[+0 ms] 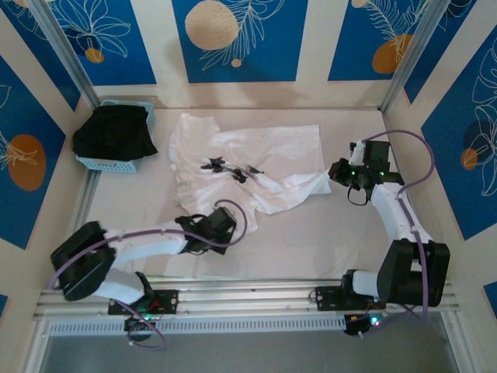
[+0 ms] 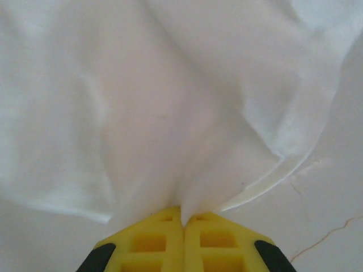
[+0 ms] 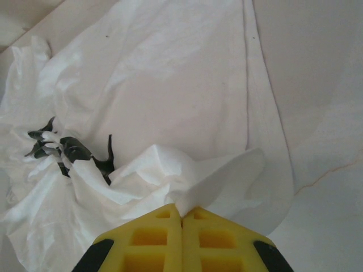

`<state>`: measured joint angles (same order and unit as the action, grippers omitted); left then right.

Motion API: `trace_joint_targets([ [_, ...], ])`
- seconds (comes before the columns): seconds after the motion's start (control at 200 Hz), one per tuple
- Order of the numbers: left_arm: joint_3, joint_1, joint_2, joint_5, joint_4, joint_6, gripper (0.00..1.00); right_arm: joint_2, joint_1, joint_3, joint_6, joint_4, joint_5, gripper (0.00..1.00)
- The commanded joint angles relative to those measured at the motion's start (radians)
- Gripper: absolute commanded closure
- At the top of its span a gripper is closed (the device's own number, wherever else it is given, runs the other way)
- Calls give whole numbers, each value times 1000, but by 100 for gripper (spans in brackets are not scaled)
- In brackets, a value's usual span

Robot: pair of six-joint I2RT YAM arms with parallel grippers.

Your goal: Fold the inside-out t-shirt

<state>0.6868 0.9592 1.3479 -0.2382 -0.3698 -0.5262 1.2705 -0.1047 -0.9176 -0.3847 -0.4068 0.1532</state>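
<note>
White t-shirt [image 1: 268,151] between yellow fingers [image 2: 150,242]

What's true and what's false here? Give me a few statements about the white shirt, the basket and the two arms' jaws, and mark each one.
1. The left gripper has its yellow jaws shut on a fold of the white soft cloth t-shirt. True.
2. The right gripper hangs open above the shirt. False: its jaws are shut on a pinch of the white cloth.
3. The black garment lies in the light blue plastic basket at the table's far left corner. True.
4. The t-shirt is folded into a neat rectangle. False: it lies spread out and crumpled, with the black printed marks bunched near its middle.
</note>
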Motion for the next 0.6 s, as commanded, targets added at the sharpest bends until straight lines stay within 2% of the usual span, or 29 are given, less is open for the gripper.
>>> trace_joint_targets([
  [0.0, 52, -59, -204, -148, -84, 74, 100, -84, 3, -12, 4, 7, 7, 100],
  [0.15, 211, -138, -462, -349, -164, 215, 100, -195, -5, -98, -5, -26, -26, 100],
  [0.25, 400, -146, -532, -456, -186, 360, 100, -265, -12, -197, -4, -59, -64, 100],
  [0.345, 641, -145, -514, -496, -234, 487, 100, -319, -12, -310, 6, -92, -98, 100],
  [0.49, 995, -146, -422, -475, -308, 641, 100, -385, -15, -505, 44, -170, -155, 100],
  [0.595, 1207, -146, -318, -494, -386, 675, 100, -422, -15, -619, 71, -213, -164, 100],
])
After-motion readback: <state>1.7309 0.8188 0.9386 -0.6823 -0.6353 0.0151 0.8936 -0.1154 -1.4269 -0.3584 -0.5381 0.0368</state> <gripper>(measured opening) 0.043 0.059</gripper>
